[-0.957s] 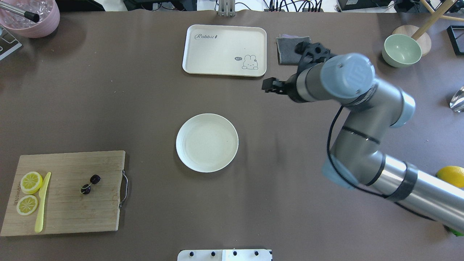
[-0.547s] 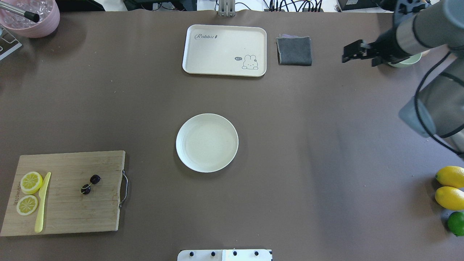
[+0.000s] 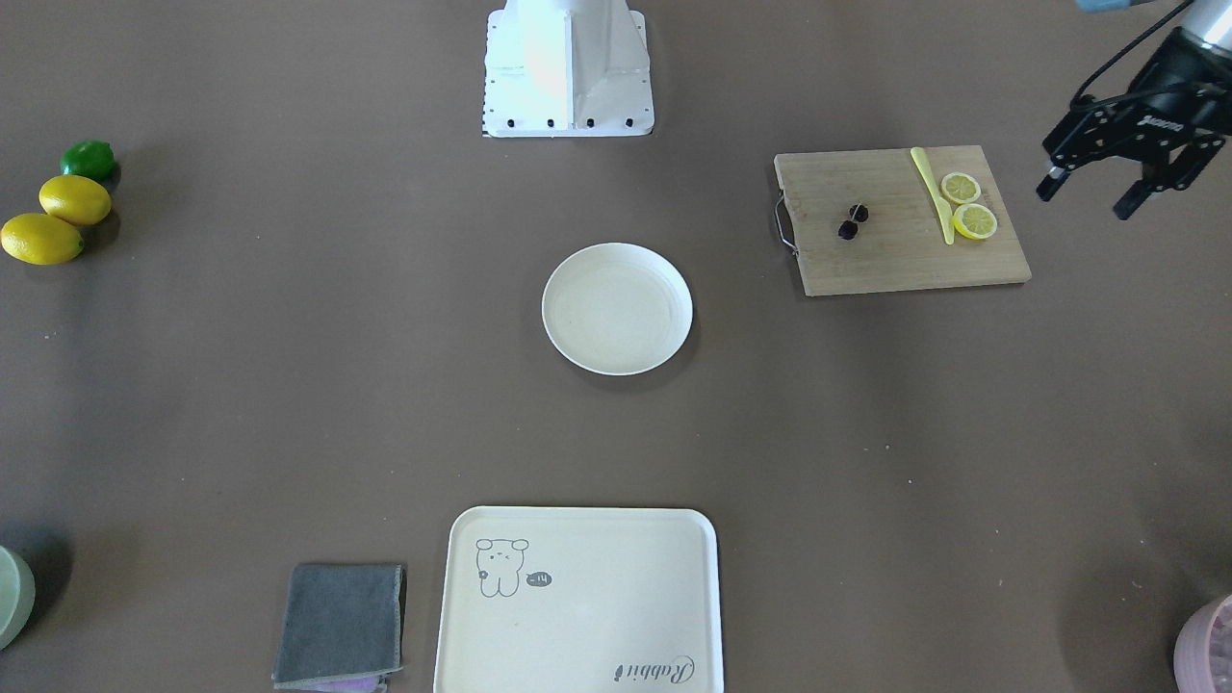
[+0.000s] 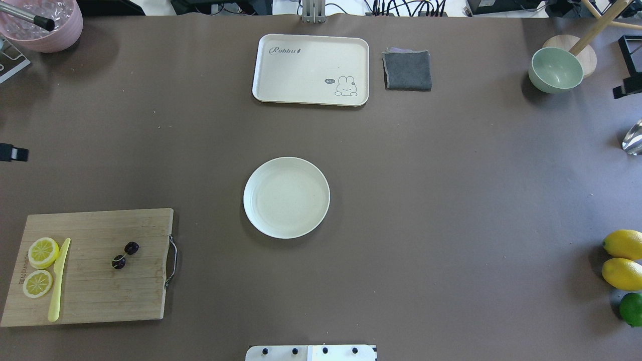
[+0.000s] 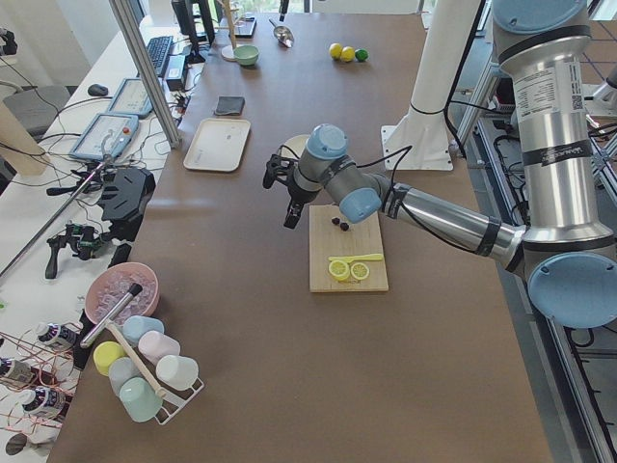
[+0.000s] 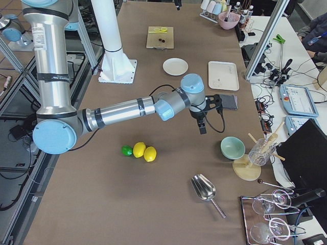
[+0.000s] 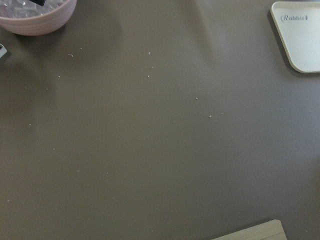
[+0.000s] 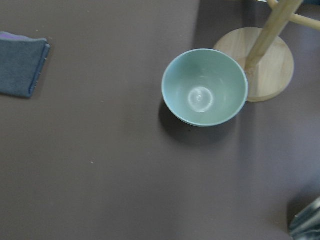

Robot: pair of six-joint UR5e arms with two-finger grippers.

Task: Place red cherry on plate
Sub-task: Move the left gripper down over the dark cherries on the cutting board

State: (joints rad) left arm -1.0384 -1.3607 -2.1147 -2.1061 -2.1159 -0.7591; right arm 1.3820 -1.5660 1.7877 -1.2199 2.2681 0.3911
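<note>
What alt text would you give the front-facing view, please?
A pair of dark red cherries lies on a wooden cutting board, apart from the empty cream plate at the table's centre. The robot's left hand hovers open beside the board.

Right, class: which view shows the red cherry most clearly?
The overhead exterior view: the red cherry lies unobstructed on the cutting board, both fruits distinct. The front-facing view shows it smaller; the side views, as dark specks; neither wrist view shows it.

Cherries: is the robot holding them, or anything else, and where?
No. The red cherry lies on the cutting board, untouched. The left end effector is open and empty; the right end effector is too.
</note>
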